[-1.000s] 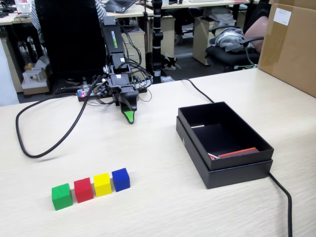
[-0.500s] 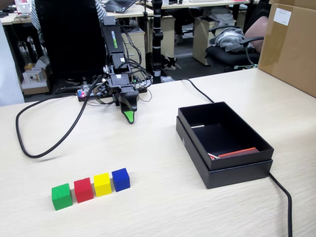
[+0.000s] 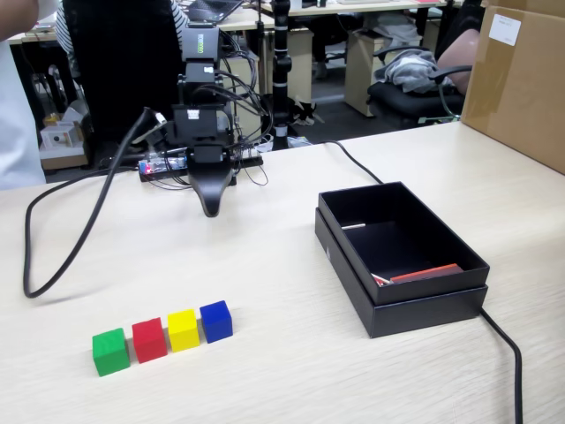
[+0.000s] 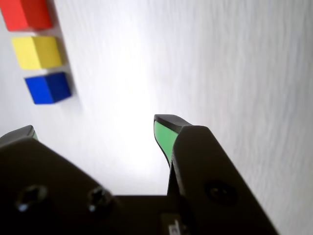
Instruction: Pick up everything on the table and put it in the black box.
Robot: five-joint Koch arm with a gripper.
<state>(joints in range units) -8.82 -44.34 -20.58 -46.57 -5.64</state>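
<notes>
Four cubes (image 3: 163,338) on the table (image 3: 265,265), one black box (image 3: 399,256).

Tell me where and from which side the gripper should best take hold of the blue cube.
Probably from above, the open gripper closing on the blue cube across its front and back faces. In the fixed view its left face touches or nearly touches the yellow cube, leaving no room for a finger there; its top, front, back and right sides are free.
</notes>
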